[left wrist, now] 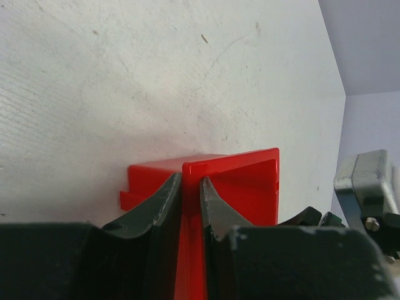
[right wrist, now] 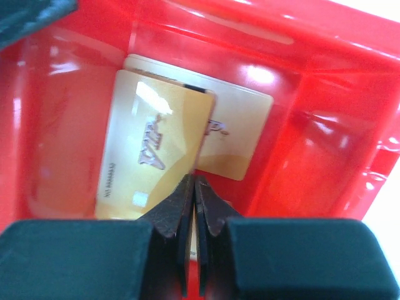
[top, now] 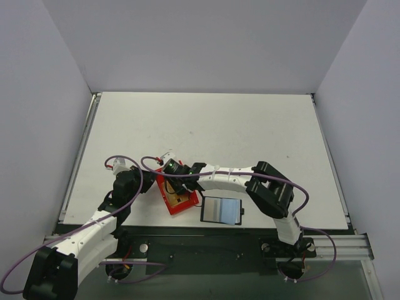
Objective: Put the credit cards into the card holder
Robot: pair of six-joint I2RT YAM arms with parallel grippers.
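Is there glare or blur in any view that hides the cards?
Right wrist: white glare patches on the red bin and the front card, its print soft; left wrist: near fingers blurred, table sharp; top external: evenly lit, no strong glare.

In the overhead view the right arm's black gripper (top: pixel 178 186) hid much of the red plastic bin (top: pixel 187 207). Inside that bin, one gold-tan rectangular card (right wrist: pixel 153 150) overlapped a second gold-tan card (right wrist: pixel 240 140); their print was blurred.

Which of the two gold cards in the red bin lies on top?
The left card, glossy and tilted: its edge covers part of the right card, which peeks out behind it.
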